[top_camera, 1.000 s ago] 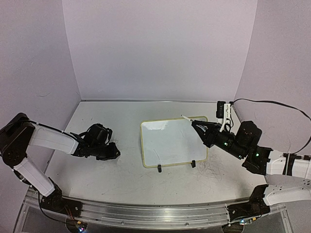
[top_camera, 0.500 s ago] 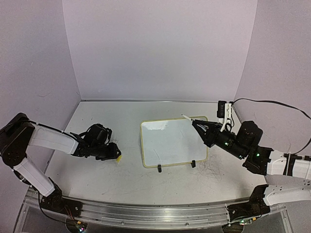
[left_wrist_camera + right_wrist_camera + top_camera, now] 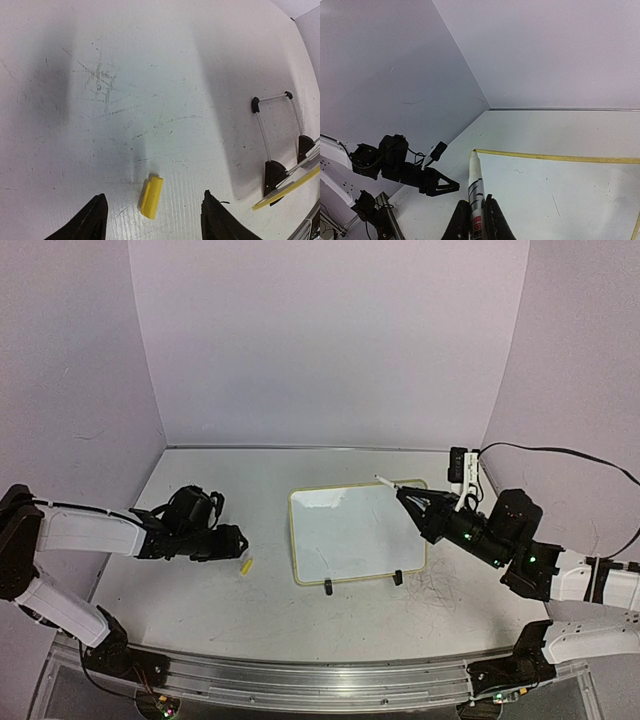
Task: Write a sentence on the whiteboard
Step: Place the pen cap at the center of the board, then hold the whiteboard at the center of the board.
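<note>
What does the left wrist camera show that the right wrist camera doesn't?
Only the left wrist view shows the yellow cap lying on the table between the left gripper's open fingers, and the black clip feet of the whiteboard. Only the right wrist view shows the pen clamped in the right gripper, the whiteboard's white face, and the left arm. Both share the whiteboard's yellow rim and the white table.
</note>
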Action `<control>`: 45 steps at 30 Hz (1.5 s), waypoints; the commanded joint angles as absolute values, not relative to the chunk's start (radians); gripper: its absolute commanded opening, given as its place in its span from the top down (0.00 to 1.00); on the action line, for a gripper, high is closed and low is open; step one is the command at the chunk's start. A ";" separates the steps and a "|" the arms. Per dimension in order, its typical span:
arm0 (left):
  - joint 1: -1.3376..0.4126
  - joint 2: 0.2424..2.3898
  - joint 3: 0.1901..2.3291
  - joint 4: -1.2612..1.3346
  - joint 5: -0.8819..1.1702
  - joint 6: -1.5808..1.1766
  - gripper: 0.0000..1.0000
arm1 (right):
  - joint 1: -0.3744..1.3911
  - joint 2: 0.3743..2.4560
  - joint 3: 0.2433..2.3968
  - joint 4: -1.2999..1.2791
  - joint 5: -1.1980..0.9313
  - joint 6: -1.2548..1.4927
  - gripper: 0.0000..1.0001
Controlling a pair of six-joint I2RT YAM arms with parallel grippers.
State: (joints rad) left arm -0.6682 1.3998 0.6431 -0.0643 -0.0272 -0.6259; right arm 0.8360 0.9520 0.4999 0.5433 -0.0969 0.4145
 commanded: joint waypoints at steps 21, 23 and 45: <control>-0.465 1.304 0.896 -0.024 0.458 -0.455 0.04 | 0.833 0.934 0.573 0.421 0.000 0.357 1.00; -0.465 1.342 0.936 -0.014 0.488 -0.451 0.04 | 0.833 0.957 0.599 0.384 0.000 0.342 1.00; -0.465 1.598 0.963 0.283 0.788 -0.419 0.11 | 0.935 1.166 0.741 0.300 0.040 0.305 1.00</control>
